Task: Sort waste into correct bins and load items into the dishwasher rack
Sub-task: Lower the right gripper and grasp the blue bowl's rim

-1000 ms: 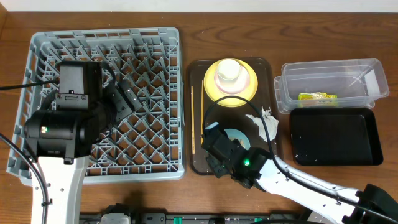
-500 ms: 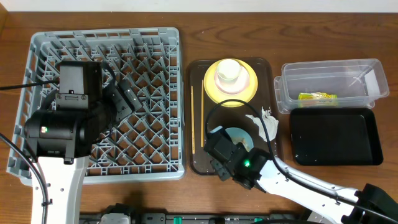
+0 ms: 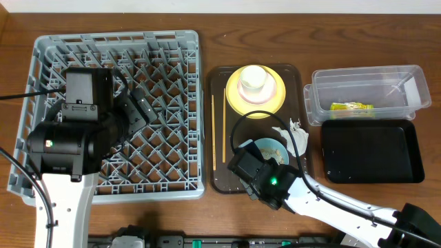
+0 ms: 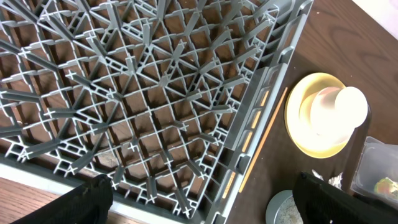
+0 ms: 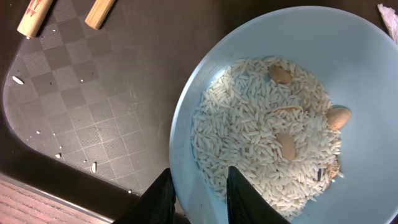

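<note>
The grey plastic rack [image 3: 117,36], a square lattice of pegs and ribs, fills the left part of the wooden worktop [image 3: 310,41]. The left end effector [image 4: 205,183] hangs above it, its dark fingers spread wide and holding nothing.

A brown tray [image 3: 219,176] with rounded corners sits mid-worktop, just right of the rack. Its surface has a fine checkered texture. On its far end lies the round yellow plate [image 3: 232,96], with a pale cup [image 3: 253,81] on top. Two thin wooden chopsticks [image 3: 224,127] lie along the tray's left side, parallel to the rack's wall. Towards the near edge stands the light-blue bowl [image 3: 270,149], smooth and round. It holds a heap of whitish rice [image 5: 261,137] with a few tan, seed-like pieces in it. A few stray grains dot the tray beside it. The crumpled white napkin [image 3: 288,131] lies at the bowl's far right.

The right end effector [image 5: 198,177] is at the bowl's near-left rim, one finger outside the wall and one inside over the rice. The pictures do not show whether they press the rim.

By the right edge, the clear rectangular tub [image 3: 413,76] holds the green-and-yellow wrapper [image 3: 350,106]. The shallow black tray [image 3: 372,151] lies just nearer, touching the tub.
</note>
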Controlling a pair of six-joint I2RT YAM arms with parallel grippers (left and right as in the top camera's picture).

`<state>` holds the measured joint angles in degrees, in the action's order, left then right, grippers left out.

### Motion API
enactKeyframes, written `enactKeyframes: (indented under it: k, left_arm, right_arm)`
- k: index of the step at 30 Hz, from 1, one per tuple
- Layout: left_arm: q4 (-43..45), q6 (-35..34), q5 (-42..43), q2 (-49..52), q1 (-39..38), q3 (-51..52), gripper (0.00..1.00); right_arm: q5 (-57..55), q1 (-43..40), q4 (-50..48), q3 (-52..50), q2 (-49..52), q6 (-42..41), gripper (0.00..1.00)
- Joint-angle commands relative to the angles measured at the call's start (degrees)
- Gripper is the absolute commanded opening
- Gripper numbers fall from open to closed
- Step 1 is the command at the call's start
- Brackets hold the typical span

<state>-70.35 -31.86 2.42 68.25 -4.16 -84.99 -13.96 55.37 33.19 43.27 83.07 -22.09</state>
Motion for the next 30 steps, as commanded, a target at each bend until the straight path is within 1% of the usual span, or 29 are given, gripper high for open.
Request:
enactKeyframes:
  k: [1,5,10,12,16,20,30]
  left_arm:
    - [-0.09,0.33,-0.52,-0.09,0.24,-0.26,0.94]
    - [-0.09,0.33,-0.52,-0.09,0.24,-0.26,0.94]
    - [-0.09,0.33,-0.52,-0.09,0.24,-0.26,0.94]
    - [-0.09,0.33,-0.52,-0.09,0.24,-0.26,0.94]
    - [-0.07,0.31,-0.52,-0.09,0.24,-0.26,0.94]
    - [-0.09,0.33,-0.52,-0.09,0.24,-0.26,0.94]
    - [-0.09,0.33,-0.52,-0.09,0.24,-0.26,0.94]
  right_arm:
    - [1.53,0.42,0.09,-0.42,0.2,0.26,0.28]
    - [3.96,0.42,0.15,-0.42,0.2,0.26,0.27]
    - [3.43,0.42,1.29,-0.44,0.2,0.9,0.32]
    - [3.28,0.42,1.73,-0.46,0.2,1.57,0.29]
    - [2.99,0.42,1.75,-0.66,0.2,1.57,0.27]
    - [2.97,0.42,2.01,-0.81,0.2,1.6,0.21]
    - [1.92,0.42,2.21,-1.4,0.2,1.81,0.2]
